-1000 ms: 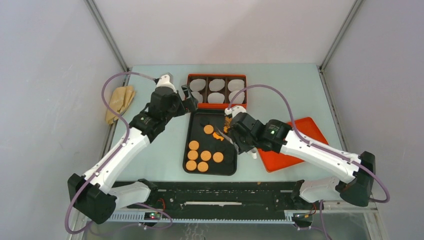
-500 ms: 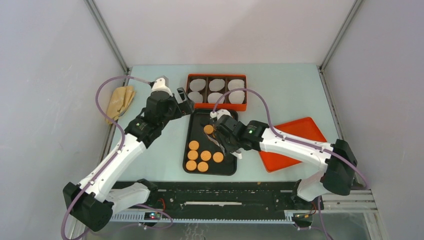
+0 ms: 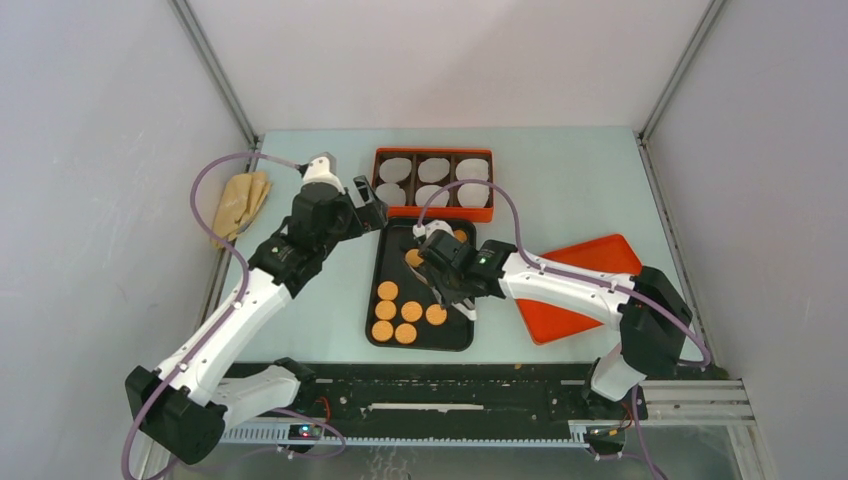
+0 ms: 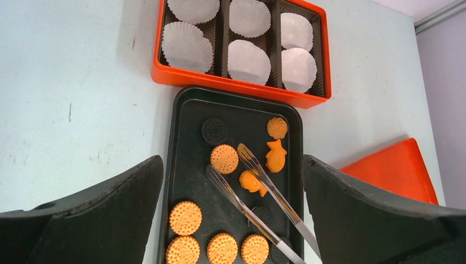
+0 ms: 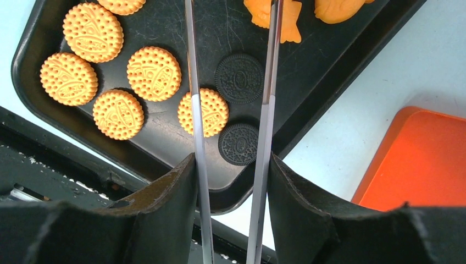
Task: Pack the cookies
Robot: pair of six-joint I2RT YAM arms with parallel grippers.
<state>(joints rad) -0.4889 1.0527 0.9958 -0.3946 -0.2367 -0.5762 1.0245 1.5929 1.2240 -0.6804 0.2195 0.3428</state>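
Observation:
Several round orange cookies and a few dark ones lie on the black tray. My right gripper is shut on metal tongs and holds them low over the tray. The tongs' arms are spread. Their tips flank a round orange cookie, and a fish-shaped orange cookie lies between the arms. My left gripper is open and empty above the tray's far left corner. The orange box behind the tray holds white paper cups.
An orange lid lies on the table right of the tray, also in the right wrist view. A tan cloth lies at the far left. A black rail runs along the near edge.
My right arm has swung left over the tray with the tongs, bringing their tips to the round cookie. My left gripper drew back slightly, then held still.

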